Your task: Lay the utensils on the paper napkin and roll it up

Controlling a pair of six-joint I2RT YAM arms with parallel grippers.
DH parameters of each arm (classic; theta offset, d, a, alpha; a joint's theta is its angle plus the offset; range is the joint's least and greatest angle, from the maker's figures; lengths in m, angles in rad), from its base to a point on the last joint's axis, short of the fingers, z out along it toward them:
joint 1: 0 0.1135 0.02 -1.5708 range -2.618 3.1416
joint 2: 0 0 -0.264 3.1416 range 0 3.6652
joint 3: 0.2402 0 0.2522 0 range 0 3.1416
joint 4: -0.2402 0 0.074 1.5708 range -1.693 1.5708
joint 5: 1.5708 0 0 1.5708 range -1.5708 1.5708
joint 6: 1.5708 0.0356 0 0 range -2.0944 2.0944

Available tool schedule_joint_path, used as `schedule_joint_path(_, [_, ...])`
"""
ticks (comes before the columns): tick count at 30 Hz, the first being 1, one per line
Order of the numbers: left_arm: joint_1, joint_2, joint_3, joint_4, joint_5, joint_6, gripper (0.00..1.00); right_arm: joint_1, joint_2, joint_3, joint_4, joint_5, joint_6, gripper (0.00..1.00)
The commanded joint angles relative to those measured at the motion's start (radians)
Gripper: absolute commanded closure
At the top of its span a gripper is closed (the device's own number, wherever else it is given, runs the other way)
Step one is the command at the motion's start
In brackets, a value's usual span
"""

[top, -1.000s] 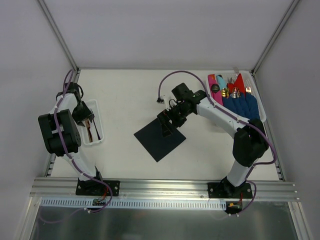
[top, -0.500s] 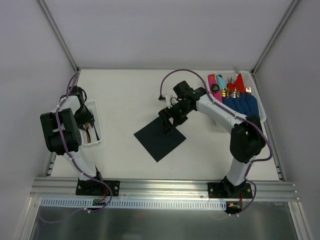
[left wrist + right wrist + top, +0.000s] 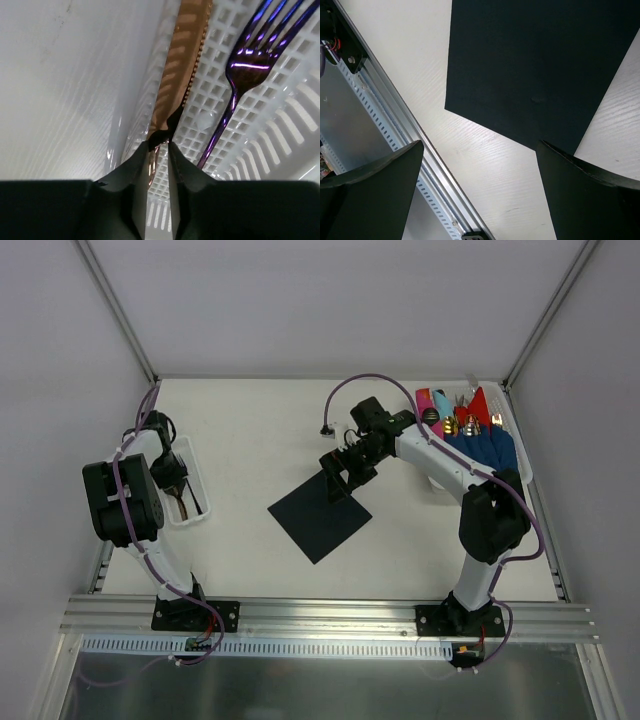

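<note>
The near-black paper napkin (image 3: 318,518) lies flat in the middle of the table, one corner pointing toward me. It also fills the top of the right wrist view (image 3: 535,65). My right gripper (image 3: 340,475) hovers open and empty over the napkin's far corner, its jaws wide apart (image 3: 480,190). My left gripper (image 3: 178,485) reaches down into the white basket (image 3: 196,455) at the left. In the left wrist view its fingers (image 3: 159,150) are closed narrowly on the handle of a copper knife (image 3: 180,65). A purple fork (image 3: 240,75) lies beside it on the basket's grid (image 3: 285,120).
A tray (image 3: 522,472) at the far right holds bright blue rolled napkins (image 3: 485,450), red and pink ones (image 3: 478,405) and some small utensils. A metal rail (image 3: 395,150) runs along the table's near edge. White walls enclose the table.
My right gripper has barely moved and is now still. My left gripper has settled a little lower in the basket around the knife.
</note>
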Motion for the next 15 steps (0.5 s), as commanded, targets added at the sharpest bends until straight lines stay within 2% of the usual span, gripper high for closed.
schedule_joint_path(1, [-0.024,0.041,0.017,0.072,0.095,-0.021,0.9,-0.009,-0.001,0.039,-0.024,-0.026,0.003,0.01])
schedule_joint_path(3, [-0.024,0.039,0.02,0.074,0.095,-0.017,0.93,-0.01,-0.001,0.037,-0.024,-0.028,0.005,0.01])
schedule_joint_path(15, [-0.024,0.044,-0.035,0.072,0.077,-0.032,0.86,-0.018,-0.001,0.043,-0.032,-0.04,0.016,0.01])
